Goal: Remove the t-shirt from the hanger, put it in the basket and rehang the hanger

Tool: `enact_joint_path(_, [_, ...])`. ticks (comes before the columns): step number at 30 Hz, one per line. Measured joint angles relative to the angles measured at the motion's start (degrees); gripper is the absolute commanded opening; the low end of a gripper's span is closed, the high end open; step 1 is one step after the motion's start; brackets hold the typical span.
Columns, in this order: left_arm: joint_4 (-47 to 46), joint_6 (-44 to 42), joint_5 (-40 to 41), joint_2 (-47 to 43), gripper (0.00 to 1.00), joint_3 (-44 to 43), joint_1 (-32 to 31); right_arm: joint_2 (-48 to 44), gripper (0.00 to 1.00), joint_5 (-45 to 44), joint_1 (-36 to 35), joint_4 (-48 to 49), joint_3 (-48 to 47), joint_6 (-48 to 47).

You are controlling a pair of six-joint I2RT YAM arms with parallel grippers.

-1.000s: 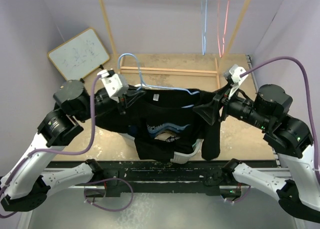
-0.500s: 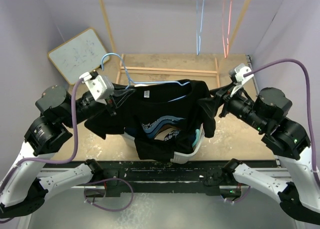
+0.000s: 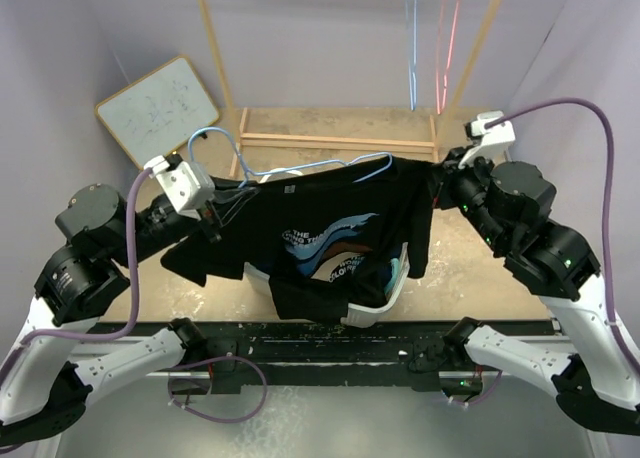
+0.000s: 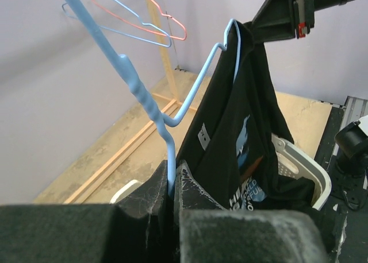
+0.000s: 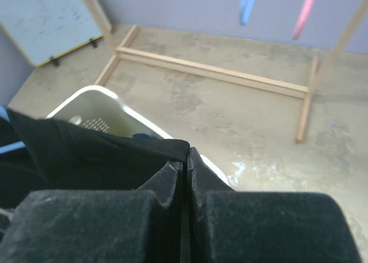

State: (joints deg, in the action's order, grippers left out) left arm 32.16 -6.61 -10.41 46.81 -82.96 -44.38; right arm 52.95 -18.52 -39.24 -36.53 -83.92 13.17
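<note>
1. Since 1 second ago the left gripper (image 4: 172,185) has drawn away to the left. The right gripper (image 5: 183,159) has clamped shut on cloth, so the black t-shirt (image 3: 330,238) now stretches wider between the 2 arms.
2. The t-shirt hangs in the air above the white basket (image 3: 375,308), print facing up and hem drooping into it. It is still draped over the blue hanger (image 4: 125,63).
3. The left gripper is closed narrowly on the hanger's wire, just below the twisted neck, beside the collar.
4. The right gripper is pinched tight on the shirt's far shoulder edge.
5. The basket stands on the bench (image 3: 480,258).
6. A whiteboard (image 3: 158,108) leans at the back left.
7. 2 spare hangers, 1 blue (image 3: 413,38) and 1 red (image 3: 445,38), hang behind.
</note>
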Motion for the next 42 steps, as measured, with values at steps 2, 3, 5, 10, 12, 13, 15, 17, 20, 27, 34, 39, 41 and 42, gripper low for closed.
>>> enact_joint_path(2, [0.04,0.11,0.15,-0.96,0.00,0.57,0.00,-0.90,0.00,-5.14,-0.24,-0.22,-0.04,1.38])
enact_joint_path(3, [-0.04,0.17,0.15,-1.42,0.00,0.87,0.00,-1.22,0.00,-6.78,-0.28,-0.31,-0.09,1.86])
enact_joint_path(5, [-0.15,0.57,0.13,-2.12,0.00,1.44,0.00,-1.55,0.00,-9.38,-0.50,-0.57,-0.46,2.84])
enact_joint_path(10, [-1.09,1.51,0.20,-2.25,0.00,1.99,0.00,-0.70,0.06,-7.19,-0.55,-0.74,-0.83,3.58])
enact_joint_path(12, [-1.53,1.62,0.35,-1.90,0.00,2.12,0.00,-0.22,0.24,-3.52,-0.46,-0.74,-0.81,3.37])
enact_joint_path(13, [-1.79,1.68,0.46,-1.44,0.00,2.19,0.00,-0.09,0.32,-0.44,-0.42,-0.70,-0.72,3.13])
enact_joint_path(15, [-3.06,1.75,0.66,-0.39,0.00,2.19,0.00,0.07,0.41,4.94,-0.33,-0.57,0.04,2.58])
enact_joint_path(17, [-4.57,1.77,0.70,1.07,0.00,2.19,0.00,-0.50,0.46,9.07,-0.15,-0.92,0.55,1.68])
enact_joint_path(20, [-6.29,1.60,0.61,4.52,0.00,2.08,0.02,-2.93,0.50,13.27,-0.04,-1.51,0.48,1.09])
enact_joint_path(27, [-6.08,0.33,-6.03,10.80,0.00,1.40,0.11,-11.21,0.55,21.75,-0.02,-3.91,-5.84,-0.24])
enact_joint_path(34, [-5.40,-0.26,-18.75,14.14,0.00,-0.15,0.11,-10.32,0.53,29.11,0.00,-3.61,-8.87,-2.78])
enact_joint_path(39, [-5.77,0.04,-24.61,14.38,0.00,-0.20,0.11,-5.18,0.54,31.63,0.00,-3.98,-5.55,-3.74])
enact_joint_path(41, [-6.10,0.20,-26.23,14.62,0.00,-0.28,0.11,-3.89,0.53,32.89,0.00,-4.00,-4.57,-4.11])
enact_joint_path(42, [-6.23,0.44,-27.23,14.93,0.00,-0.48,0.11,-3.28,0.52,33.27,0.00,-4.13,-4.24,-4.24])
